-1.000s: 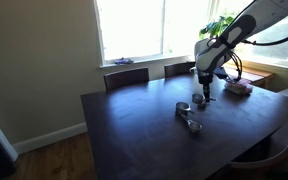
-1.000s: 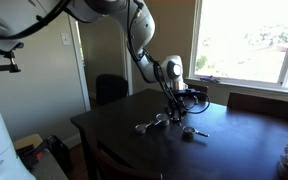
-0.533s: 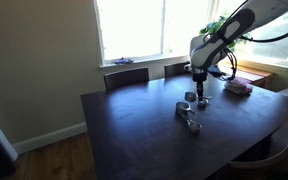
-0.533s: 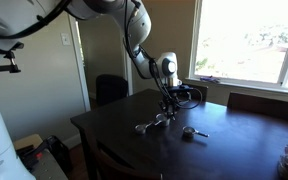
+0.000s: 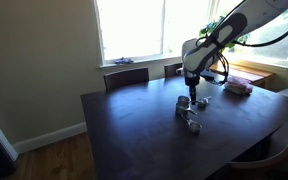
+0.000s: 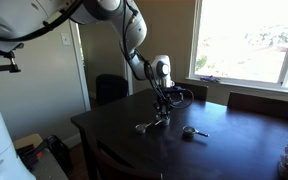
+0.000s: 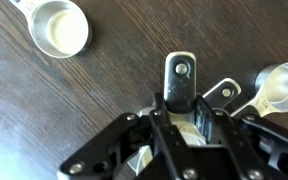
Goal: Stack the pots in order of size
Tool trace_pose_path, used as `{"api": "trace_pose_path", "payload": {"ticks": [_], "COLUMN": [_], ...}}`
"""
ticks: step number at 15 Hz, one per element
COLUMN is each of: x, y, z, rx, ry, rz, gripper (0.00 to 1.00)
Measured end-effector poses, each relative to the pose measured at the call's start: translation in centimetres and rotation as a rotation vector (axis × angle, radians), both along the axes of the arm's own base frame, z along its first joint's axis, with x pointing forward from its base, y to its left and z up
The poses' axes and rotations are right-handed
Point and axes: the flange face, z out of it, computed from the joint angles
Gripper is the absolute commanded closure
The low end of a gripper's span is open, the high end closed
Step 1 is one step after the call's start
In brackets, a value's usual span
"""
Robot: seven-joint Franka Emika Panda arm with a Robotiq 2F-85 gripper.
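My gripper (image 7: 184, 125) is shut on a small shiny silver pot, whose flat handle (image 7: 181, 78) sticks out between the fingers. A second pot (image 7: 60, 27) lies on the dark table at the upper left of the wrist view. A third pot (image 7: 281, 85) lies at the right, its handle pointing toward the jaws. In both exterior views the gripper (image 5: 191, 97) (image 6: 163, 100) hangs just above the table with the held pot. It is over one lying pot (image 5: 182, 106) (image 6: 144, 126), and two other pots lie apart.
The dark wooden table (image 5: 134, 130) has chairs (image 5: 126, 76) at its far side below the window. A pinkish stack (image 5: 238, 87) and a plant (image 5: 216, 28) stand near the table's far corner. A chair back (image 6: 109, 88) stands behind the table.
The gripper has carried the held pot sideways toward the other pots on the table. The three lying pots have not moved.
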Motion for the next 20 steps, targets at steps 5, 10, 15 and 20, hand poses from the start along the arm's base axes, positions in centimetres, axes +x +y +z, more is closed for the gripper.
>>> {"api": "trace_pose_path", "payload": {"ticks": [5,10,15,20], "x": [0.8,1.5,1.5,1.7], "y": [0.1,-0.8,-1.4,-1.9], "z": [-2.2,-3.2,-3.3,-2.5], "rx": [0.0,-0.009,-0.016,-0.015], "ry": [0.003,-0.002,-0.002,-0.024], "rz": [0.001,-0.008,-0.015,-0.019], "gripper": [0.87,0.42,0.12,0.0]}}
